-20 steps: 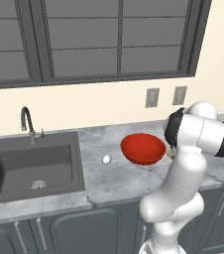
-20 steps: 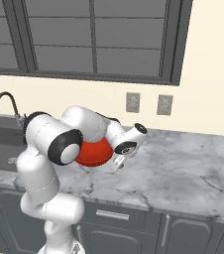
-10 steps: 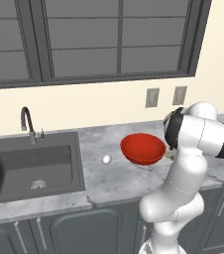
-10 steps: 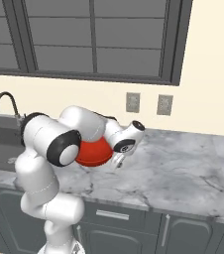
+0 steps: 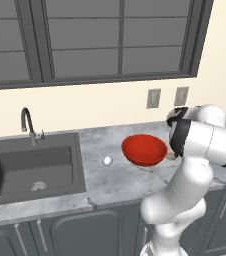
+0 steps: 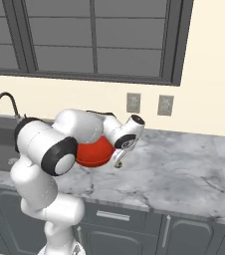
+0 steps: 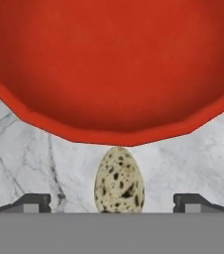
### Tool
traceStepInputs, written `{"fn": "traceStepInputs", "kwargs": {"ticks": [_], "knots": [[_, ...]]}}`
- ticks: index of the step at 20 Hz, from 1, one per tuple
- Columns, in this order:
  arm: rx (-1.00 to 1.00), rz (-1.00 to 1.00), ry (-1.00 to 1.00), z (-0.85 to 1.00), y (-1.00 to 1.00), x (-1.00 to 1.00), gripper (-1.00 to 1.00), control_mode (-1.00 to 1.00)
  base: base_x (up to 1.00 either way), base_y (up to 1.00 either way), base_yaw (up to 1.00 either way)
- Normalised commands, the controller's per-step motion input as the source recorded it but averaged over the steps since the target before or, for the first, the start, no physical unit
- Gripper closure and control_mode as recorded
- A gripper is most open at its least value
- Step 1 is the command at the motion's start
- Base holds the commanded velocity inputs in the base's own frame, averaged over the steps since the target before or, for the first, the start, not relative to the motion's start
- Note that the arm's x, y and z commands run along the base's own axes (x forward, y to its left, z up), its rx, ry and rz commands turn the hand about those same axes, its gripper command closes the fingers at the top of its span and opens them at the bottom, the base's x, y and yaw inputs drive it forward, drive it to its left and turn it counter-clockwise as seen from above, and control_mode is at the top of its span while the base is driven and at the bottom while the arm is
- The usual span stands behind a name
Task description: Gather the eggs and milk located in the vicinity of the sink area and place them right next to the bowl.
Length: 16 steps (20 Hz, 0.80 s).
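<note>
A speckled egg [image 7: 119, 179] lies on the marble bench [image 7: 193, 158] just beside the red bowl's [image 7: 109, 64] rim, between the wide-open claw's [image 7: 112, 202] tips and free of them, while a white egg [image 5: 107, 160] sits between bowl and sink [image 5: 32, 167].

Cream wall [image 5: 110, 107], dark-framed window [image 5: 85, 40], two outlets [image 6: 133, 102], grey marble counter [image 6: 184, 164], dark cabinets [image 5: 80, 232]

In the hand view we are seeing the red bowl [image 7: 112, 69] cut off at the top and both sides. Below the bowl, the speckled egg [image 7: 119, 181] is losing its base behind the bottom band. In the right base view, the arm is hiding the upper part of the bowl [image 6: 92, 154].
</note>
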Motion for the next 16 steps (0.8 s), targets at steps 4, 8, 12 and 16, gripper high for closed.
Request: {"fn": "traceStepInputs", "kwargs": {"ticks": [4,8,12,16], "knots": [[-0.02,-0.08,-0.02,0.28,0.06,-0.15,-1.0,-1.0,0.0,0.0,0.0],[-0.06,-0.15,-0.07,0.35,0.39,-0.17,-1.0,-1.0,0.0,0.0,0.0],[-0.06,-0.21,-0.08,0.37,0.41,-0.2,-1.0,-1.0,0.0,0.0,0.0],[-0.07,-0.24,-0.09,0.36,0.55,-0.01,-1.0,-1.0,0.0,0.0,0.0]]}}
